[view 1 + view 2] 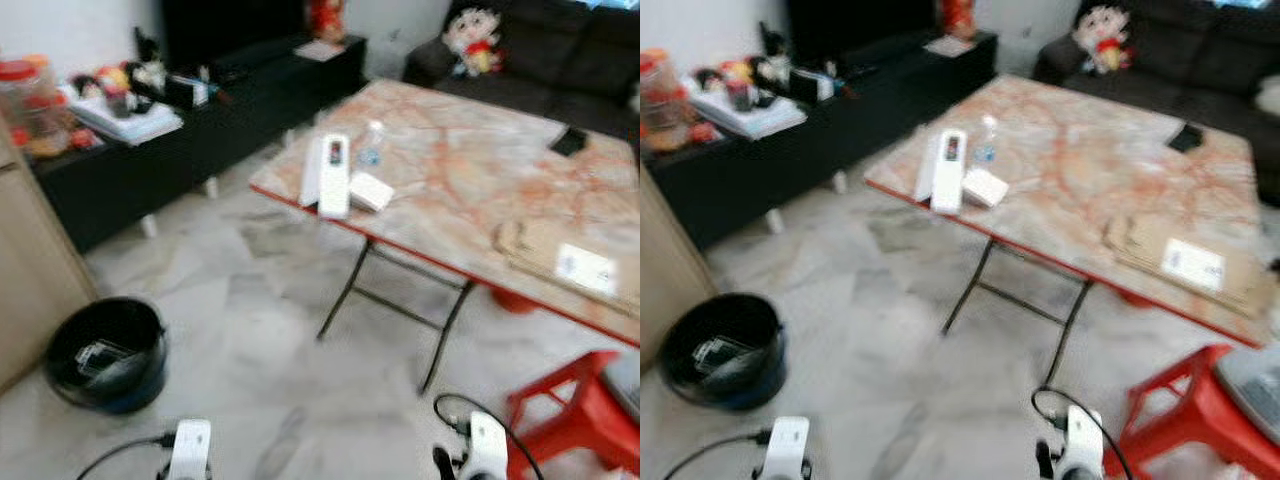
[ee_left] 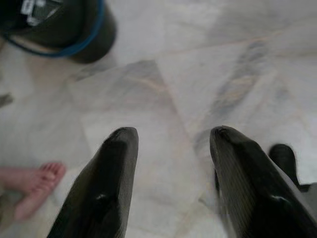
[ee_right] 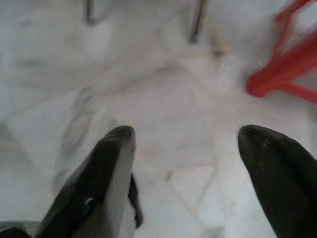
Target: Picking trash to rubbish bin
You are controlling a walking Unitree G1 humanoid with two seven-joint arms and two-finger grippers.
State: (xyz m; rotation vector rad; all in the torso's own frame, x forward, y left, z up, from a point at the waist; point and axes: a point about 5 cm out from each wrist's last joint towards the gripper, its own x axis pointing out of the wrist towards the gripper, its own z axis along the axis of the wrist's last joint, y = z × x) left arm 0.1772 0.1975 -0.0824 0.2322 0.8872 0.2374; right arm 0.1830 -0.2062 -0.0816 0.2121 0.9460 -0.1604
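Nearest the camera, the left gripper [image 2: 171,144] hangs low over the pale marble floor [image 1: 260,340], fingers spread wide and holding nothing; the right gripper [image 3: 185,139] hangs likewise, wide apart and empty, near a red stool [image 1: 585,410]. At the left stands the rubbish bin [image 1: 105,352], a round black tub with a dark blue band, on the floor beside a beige cabinet, some dark trash already inside. A bare foot [image 2: 32,186] rests on the floor. Further right, the marbled tabletop [image 1: 470,170] carries white remotes [image 1: 333,175], a small white box [image 1: 370,191], a clear bottle [image 1: 371,143] and flattened cardboard [image 1: 570,262].
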